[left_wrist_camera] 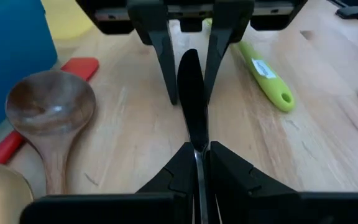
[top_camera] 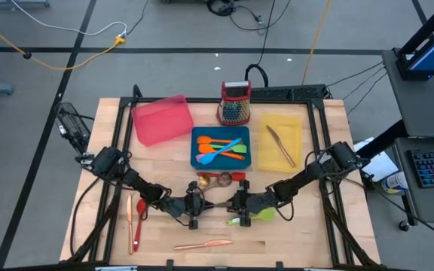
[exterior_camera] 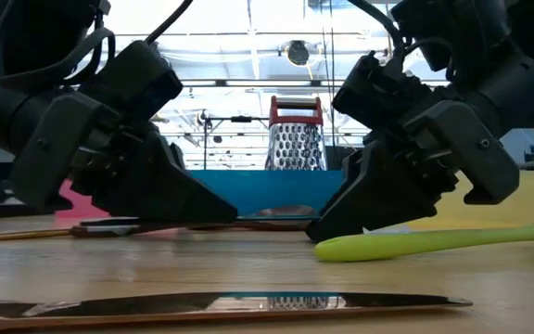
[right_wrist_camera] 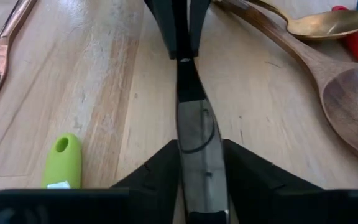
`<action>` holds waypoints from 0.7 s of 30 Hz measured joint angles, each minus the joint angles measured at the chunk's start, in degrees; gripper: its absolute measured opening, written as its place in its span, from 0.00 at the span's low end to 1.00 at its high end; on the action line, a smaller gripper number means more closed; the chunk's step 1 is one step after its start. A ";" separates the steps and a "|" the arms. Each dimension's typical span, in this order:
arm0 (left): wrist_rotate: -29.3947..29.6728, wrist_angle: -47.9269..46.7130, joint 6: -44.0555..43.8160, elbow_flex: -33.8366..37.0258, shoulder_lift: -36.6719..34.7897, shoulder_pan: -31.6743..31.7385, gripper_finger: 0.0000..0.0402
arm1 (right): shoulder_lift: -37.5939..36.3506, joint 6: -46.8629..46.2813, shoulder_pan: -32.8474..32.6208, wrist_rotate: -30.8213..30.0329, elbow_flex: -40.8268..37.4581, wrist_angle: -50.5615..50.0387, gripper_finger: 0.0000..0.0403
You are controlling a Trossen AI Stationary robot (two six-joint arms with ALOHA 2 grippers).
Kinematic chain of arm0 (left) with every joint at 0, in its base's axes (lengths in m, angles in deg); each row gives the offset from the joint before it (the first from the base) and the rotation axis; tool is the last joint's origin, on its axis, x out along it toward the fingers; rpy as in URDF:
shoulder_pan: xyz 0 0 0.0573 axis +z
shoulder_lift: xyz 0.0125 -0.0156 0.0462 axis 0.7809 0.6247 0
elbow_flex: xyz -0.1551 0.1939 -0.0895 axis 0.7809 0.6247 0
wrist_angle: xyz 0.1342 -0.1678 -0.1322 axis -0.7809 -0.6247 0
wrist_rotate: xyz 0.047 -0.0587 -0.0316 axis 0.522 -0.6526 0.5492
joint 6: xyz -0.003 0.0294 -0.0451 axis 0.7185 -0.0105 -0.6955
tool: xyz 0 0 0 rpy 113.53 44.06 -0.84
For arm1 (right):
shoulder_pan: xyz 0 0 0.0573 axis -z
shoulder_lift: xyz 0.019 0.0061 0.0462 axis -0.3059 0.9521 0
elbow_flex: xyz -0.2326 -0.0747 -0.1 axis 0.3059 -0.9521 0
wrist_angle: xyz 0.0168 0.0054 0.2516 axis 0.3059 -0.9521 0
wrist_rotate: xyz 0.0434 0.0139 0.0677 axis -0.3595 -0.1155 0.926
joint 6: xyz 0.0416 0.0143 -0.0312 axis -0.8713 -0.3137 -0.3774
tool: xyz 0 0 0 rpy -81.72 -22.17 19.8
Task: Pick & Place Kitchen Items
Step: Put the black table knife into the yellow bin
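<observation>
Both grippers, left [top_camera: 195,205] and right [top_camera: 238,202], are at opposite ends of one slim dark utensil [left_wrist_camera: 192,93] held up mid-table by the left one alone; thin, stiff and probably slippery, it is best gripped across its narrow handle.

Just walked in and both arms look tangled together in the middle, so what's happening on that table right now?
Both arms meet at the table's front centre over one slim dark utensil. The left gripper is shut on one end of it; the right gripper has its fingers on either side of the other end, so this looks like a handover. A green utensil lies on the wood by the right gripper. Behind them, the blue tray holds orange and blue utensils, the yellow tray one piece, and the pink tray looks empty.
</observation>
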 joint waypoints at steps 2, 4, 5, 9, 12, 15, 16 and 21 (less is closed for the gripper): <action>0.00 -0.02 0.54 -0.27 0.00 0.00 0.10 | 0.04 1.06 0.06 0.12 -0.04 0.54 0.23; 0.01 -0.14 0.61 -0.29 0.00 -0.04 0.10 | 0.07 2.03 0.06 0.19 -0.04 0.97 0.20; -0.01 -0.33 0.46 -0.29 -0.02 -0.04 0.10 | 0.07 2.31 0.06 0.19 -0.04 1.02 0.19; -0.06 -0.44 0.03 -0.33 -0.04 -0.04 0.10 | 0.09 2.66 0.08 0.17 -0.04 1.45 0.20; -0.11 -0.44 -0.07 -0.36 -0.04 -0.04 0.10 | 0.09 2.66 0.08 0.07 -0.07 1.46 0.23; -0.15 -0.44 -0.09 -0.38 -0.04 -0.04 0.10 | 0.09 2.66 0.08 0.01 -0.07 1.49 0.23; -0.17 -0.46 -0.09 -0.38 -0.04 -0.04 0.10 | 0.09 2.66 0.08 0.01 -0.08 1.54 0.22; -0.20 -0.46 -0.09 -0.38 -0.04 -0.04 0.10 | 0.09 2.68 0.08 0.06 -0.09 1.63 0.18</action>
